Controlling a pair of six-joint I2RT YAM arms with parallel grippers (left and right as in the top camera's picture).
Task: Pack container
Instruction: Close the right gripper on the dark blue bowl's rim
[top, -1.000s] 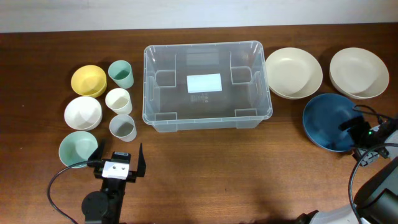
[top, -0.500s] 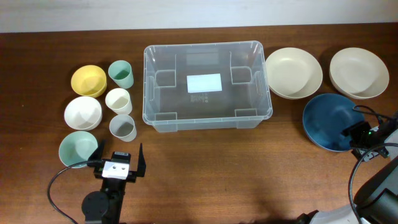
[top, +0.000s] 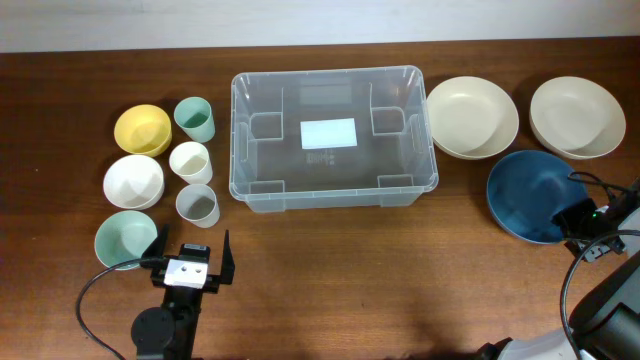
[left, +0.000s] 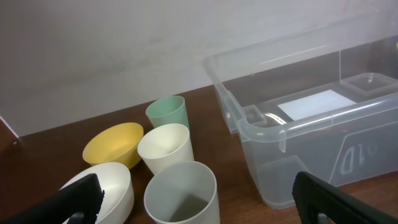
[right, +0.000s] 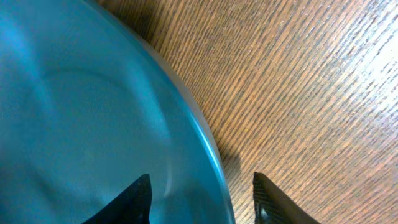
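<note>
Overhead: container (top: 325, 72) sat empty, ahead-right of my left gripper (top: 196, 240), whose fingers stood spread, holding nothing. All 9 bowls (top: 472, 117) and cups (top: 190, 160) lay outside it. Right gripper (right: 202, 199) straddled the blue bowl (right: 81, 112) rim; clamped or not, I couldn't tell. I judged packing not yet begun.

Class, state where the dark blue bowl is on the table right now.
Overhead, the dark blue bowl sits on the right of the table, right of the container, just below two cream bowls; the right gripper straddles its rim.
</note>
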